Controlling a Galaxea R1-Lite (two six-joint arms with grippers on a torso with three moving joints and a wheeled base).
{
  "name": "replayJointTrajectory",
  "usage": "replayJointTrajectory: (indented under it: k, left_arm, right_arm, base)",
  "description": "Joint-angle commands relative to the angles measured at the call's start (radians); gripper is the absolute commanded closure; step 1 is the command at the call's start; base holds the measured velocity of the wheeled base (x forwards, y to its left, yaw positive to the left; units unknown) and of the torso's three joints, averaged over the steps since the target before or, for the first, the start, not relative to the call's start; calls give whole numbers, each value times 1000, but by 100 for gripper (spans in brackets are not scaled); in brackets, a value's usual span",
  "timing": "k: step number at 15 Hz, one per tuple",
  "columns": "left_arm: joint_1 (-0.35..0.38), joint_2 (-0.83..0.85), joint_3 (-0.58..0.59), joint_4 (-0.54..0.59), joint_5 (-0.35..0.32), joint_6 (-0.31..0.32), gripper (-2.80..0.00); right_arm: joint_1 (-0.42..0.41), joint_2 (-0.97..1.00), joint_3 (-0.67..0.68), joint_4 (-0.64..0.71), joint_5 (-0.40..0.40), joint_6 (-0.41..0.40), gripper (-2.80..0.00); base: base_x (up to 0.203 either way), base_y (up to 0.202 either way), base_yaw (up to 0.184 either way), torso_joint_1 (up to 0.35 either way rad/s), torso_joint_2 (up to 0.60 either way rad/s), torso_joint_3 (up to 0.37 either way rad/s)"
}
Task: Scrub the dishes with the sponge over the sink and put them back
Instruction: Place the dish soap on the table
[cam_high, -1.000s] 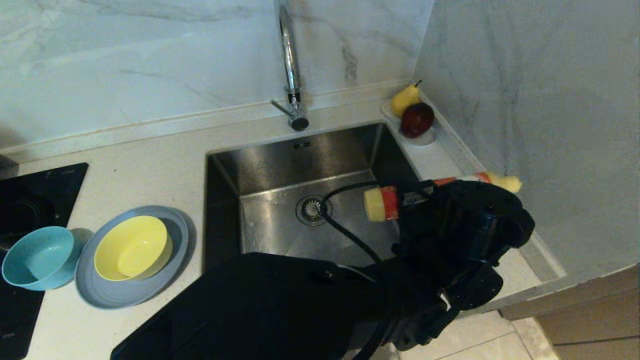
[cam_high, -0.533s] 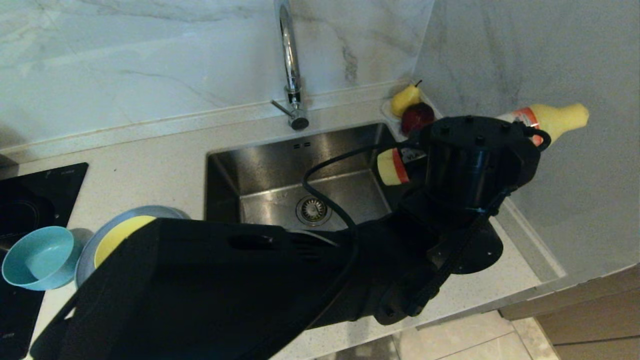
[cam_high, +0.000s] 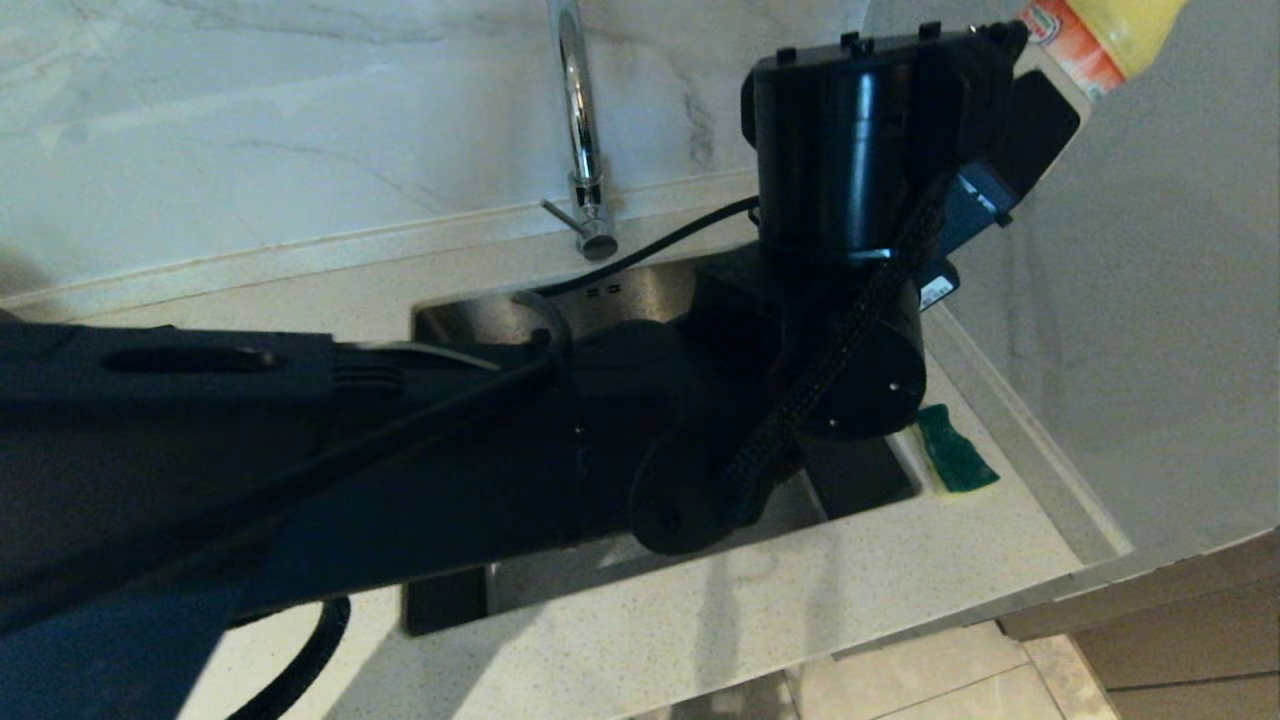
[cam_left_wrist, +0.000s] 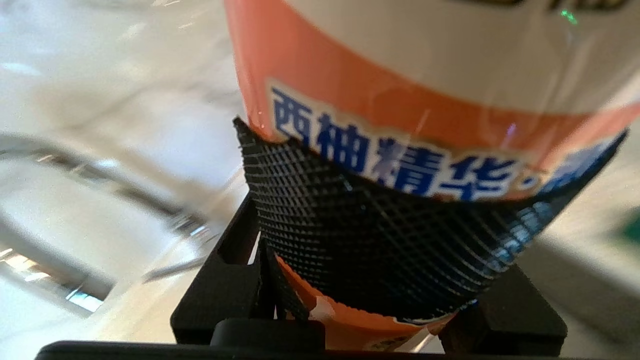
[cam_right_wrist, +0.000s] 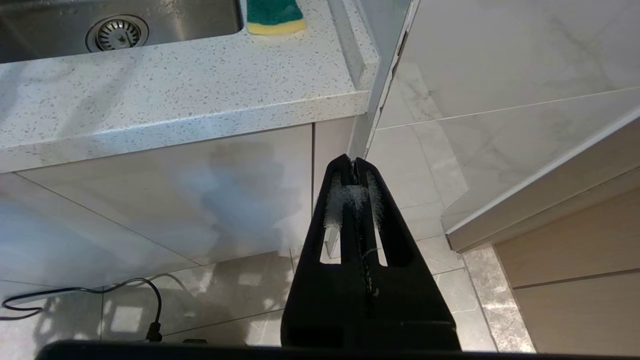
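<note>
My left gripper (cam_high: 1010, 130) is raised high over the back right corner of the sink (cam_high: 620, 290). It is shut on a yellow detergent bottle (cam_high: 1095, 35) with an orange label. In the left wrist view the meshed finger pad (cam_left_wrist: 380, 250) presses against the bottle (cam_left_wrist: 425, 90). The sponge (cam_high: 955, 450), green face up, lies on the counter just right of the sink; it also shows in the right wrist view as a sponge (cam_right_wrist: 275, 15) with its yellow edge visible. My left arm hides the dishes in the head view. The right gripper (cam_right_wrist: 354, 165) hangs shut and empty below the counter edge.
The chrome faucet (cam_high: 580, 130) rises behind the sink. A marble side wall (cam_high: 1120, 300) closes in the counter on the right, close to the raised bottle. The sink drain (cam_right_wrist: 116, 32) and the speckled counter front (cam_right_wrist: 175, 90) show above the right gripper.
The left arm swung up and to the right, carrying the bottle from over the sink to high beside the side wall. The arm now covers the dishes, and the sponge has come into sight.
</note>
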Motion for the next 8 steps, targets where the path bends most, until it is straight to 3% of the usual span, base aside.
replayJointTrajectory:
  k: [1, 3, 8]
  left_arm:
    - [19, -110, 0, 73, -91, -95, 0]
    - [44, -169, 1, 109, -193, -187, 0]
    - [133, -319, 3, 119, -307, -313, 0]
  right_arm:
    - [0, 0, 0, -1, 1, 0, 0]
    - [0, 0, 0, -1, 1, 0, 0]
    - [0, 0, 0, -1, 1, 0, 0]
  base:
    - [0, 0, 0, 0, 0, 0]
    - [0, 0, 0, 0, 0, 0]
    - [0, 0, 0, 0, 0, 0]
